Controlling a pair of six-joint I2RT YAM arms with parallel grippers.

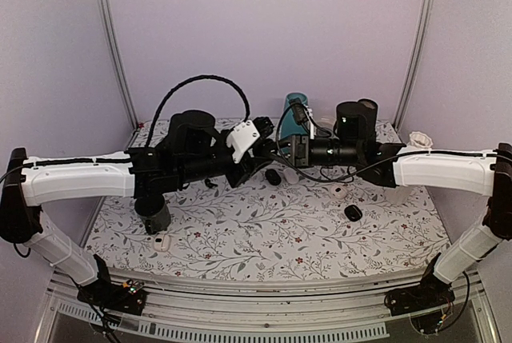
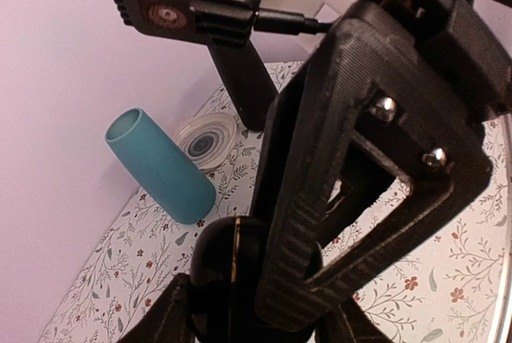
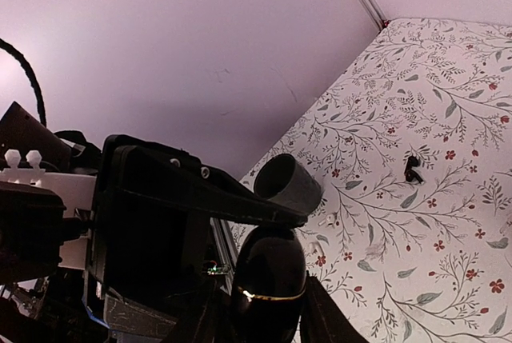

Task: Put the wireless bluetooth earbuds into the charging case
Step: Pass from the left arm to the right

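Early stage: charging case (image 3: 268, 275) held up over mid-desk, nothing inserted yet.
Left pincer (image 2: 248, 311) clamps the seemingly closed case; right pincer (image 3: 268, 315) straddles it, grip unclear; likely earbuds (image 3: 412, 169) lie on the desk (image 1: 264, 239), left.

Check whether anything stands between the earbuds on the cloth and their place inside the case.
The case itself: gripped in the air by the left end effector, it looks closed, showing only a thin gold seam. The earbuds lie on the cloth, apart from it.
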